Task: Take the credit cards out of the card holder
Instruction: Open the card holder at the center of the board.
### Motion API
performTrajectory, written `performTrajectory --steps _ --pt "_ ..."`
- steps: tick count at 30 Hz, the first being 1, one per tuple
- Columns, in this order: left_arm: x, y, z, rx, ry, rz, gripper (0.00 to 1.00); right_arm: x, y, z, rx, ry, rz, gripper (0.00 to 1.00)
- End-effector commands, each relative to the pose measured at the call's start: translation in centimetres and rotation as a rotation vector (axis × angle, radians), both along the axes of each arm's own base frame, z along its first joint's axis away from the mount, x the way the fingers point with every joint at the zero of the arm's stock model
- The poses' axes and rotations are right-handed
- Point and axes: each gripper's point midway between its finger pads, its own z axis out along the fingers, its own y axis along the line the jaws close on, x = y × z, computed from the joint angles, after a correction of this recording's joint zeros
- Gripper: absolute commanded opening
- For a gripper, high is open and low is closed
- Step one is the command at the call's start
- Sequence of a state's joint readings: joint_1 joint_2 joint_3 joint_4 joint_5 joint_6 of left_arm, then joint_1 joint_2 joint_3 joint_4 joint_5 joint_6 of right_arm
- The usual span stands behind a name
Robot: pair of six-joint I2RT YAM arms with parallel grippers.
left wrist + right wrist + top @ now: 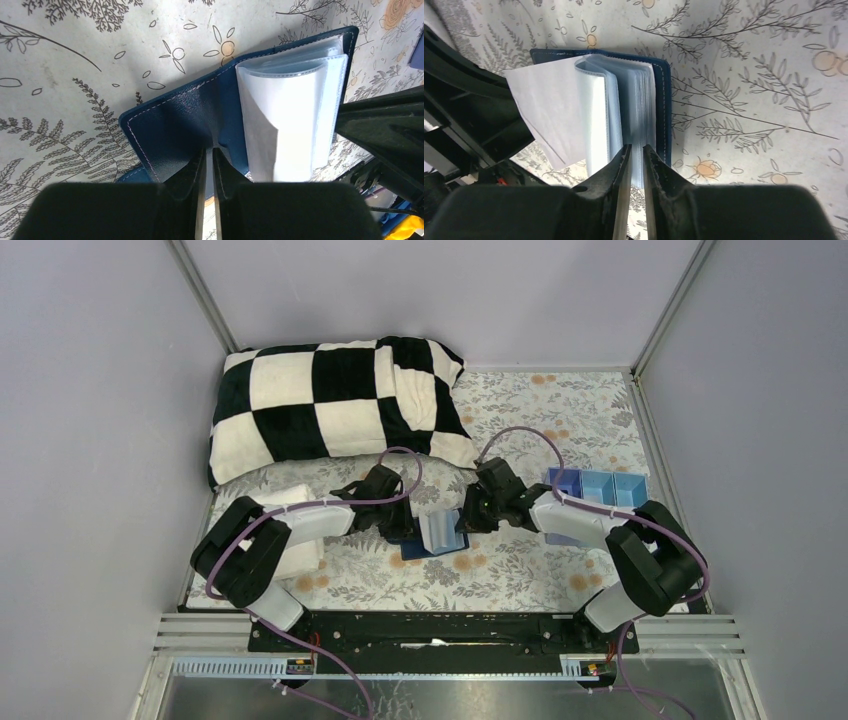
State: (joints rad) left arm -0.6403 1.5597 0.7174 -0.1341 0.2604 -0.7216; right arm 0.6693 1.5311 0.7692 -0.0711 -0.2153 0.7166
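The card holder [436, 535] lies open on the floral cloth between my two grippers, dark navy outside with a stack of clear plastic sleeves inside. My left gripper [405, 528] is shut on its navy cover flap [185, 115], fingertips pinched on the edge [209, 150]. My right gripper [466, 520] is opening around several clear sleeves [639, 100] next to the other navy cover [666, 100], jaws almost together [634, 148]. A white card in a sleeve [285, 125] stands up between the halves; it also shows in the right wrist view [549, 105]. No loose card lies outside the holder.
A black-and-white checkered pillow [330, 405] lies at the back left. A light-blue compartment tray [598, 487] sits partly under the right arm. A white folded cloth [298, 552] lies under the left arm. Grey walls enclose the table.
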Motion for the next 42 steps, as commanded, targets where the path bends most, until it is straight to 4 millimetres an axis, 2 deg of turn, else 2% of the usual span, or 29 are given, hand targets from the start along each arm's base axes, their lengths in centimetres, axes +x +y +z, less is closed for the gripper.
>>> performTrajectory --steps 1,7,14,18,20,22,25,28,31,33,42 --pt "0.1 0.0 -0.3 0.003 -0.018 -0.024 0.13 1.0 -0.3 1.6 -0.069 -0.061 0.007 0.23" --pt "0.4 -0.3 0.4 -0.006 -0.029 -0.029 0.13 0.8 0.4 1.8 -0.07 -0.054 0.05 0.27" --pt "0.5 -0.5 0.7 -0.013 -0.035 -0.042 0.13 -0.1 2.7 1.9 0.035 -0.038 0.114 0.27" --pt "0.6 -0.5 0.8 -0.012 -0.038 -0.046 0.13 0.1 2.5 1.2 0.019 -0.03 0.094 0.28" --pt "0.6 -0.5 1.1 -0.013 -0.043 -0.048 0.13 0.1 2.1 0.6 -0.006 -0.024 0.079 0.32" --pt "0.6 -0.6 1.7 -0.015 -0.047 -0.055 0.13 0.2 1.5 0.1 -0.032 -0.028 0.058 0.37" --pt "0.8 -1.0 3.8 -0.037 -0.075 -0.076 0.13 0.4 0.9 -0.3 -0.058 -0.039 0.035 0.4" --pt "1.1 -0.8 5.7 -0.042 -0.118 -0.071 0.14 0.3 0.9 -0.5 -0.055 -0.034 0.036 0.4" --pt "1.2 -0.6 6.6 -0.038 -0.139 -0.068 0.15 0.1 1.2 -0.9 -0.044 -0.02 0.044 0.4" --pt "1.1 -0.3 6.3 -0.026 -0.136 -0.067 0.15 0.1 1.3 -1.1 -0.038 -0.017 0.045 0.4" --pt "-0.1 1.0 1.6 0.048 -0.049 -0.05 0.14 0.1 1.0 -1.2 -0.037 -0.027 0.02 0.4"
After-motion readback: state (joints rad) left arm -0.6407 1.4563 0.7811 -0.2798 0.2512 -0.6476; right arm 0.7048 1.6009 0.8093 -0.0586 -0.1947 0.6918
